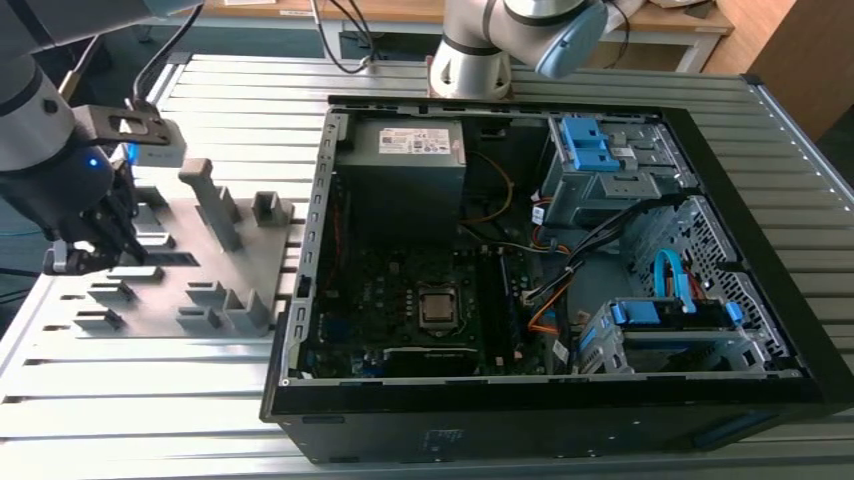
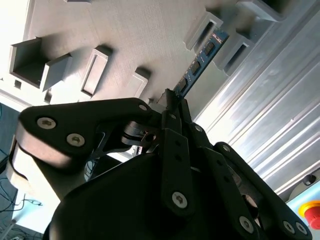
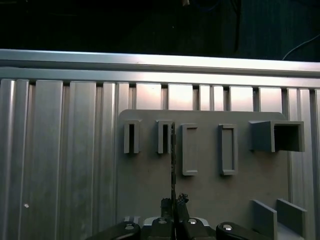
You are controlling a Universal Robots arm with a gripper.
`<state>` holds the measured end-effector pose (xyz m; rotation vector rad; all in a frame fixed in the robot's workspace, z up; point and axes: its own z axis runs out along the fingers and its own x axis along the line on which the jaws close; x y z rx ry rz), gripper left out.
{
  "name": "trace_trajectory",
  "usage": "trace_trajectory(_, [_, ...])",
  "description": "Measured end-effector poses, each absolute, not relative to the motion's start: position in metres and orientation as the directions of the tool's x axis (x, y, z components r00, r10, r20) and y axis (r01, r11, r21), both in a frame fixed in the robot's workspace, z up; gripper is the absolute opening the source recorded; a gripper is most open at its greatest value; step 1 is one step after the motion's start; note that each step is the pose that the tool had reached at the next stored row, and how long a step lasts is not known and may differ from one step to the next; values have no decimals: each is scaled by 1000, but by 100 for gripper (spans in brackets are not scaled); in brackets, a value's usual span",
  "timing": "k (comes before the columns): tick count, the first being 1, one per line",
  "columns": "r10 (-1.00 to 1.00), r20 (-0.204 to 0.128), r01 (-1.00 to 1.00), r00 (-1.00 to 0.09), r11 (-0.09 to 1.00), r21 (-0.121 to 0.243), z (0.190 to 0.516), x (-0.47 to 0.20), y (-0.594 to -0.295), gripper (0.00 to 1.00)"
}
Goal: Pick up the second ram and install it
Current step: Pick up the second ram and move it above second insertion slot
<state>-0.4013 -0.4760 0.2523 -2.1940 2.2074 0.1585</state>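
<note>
Claw (image 2: pixel 173 99) recorded as closed narrow, with one end of the second ram (image 2: pixel 201 59) gripped between the fingertips. In the second wrist view the second ram is noted as a long, thin, flat dark strip with bluish patches spaced along its face. In the first wrist view the second ram (image 3: pixel 173 160) is seen edge-on as a fine dark line running out from the claw (image 3: pixel 174 204). The far end of the strip is located between two upright ribs of the grey fixture (image 2: pixel 125 45); whether it is seated in the slot or raised out of it cannot be told. In the exterior view the claw (image 1: pixel 91 258) is placed over the grey fixture (image 1: pixel 200 255) on the slatted metal table (image 1: pixel 134 400), at the exterior view's left, beside the open computer case (image 1: pixel 561 405).
</note>
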Motion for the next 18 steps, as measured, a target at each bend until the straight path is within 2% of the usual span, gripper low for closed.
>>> trace_trajectory(18, [-996, -90, -999, -9, 4, 54, 280, -401, -476, 14])
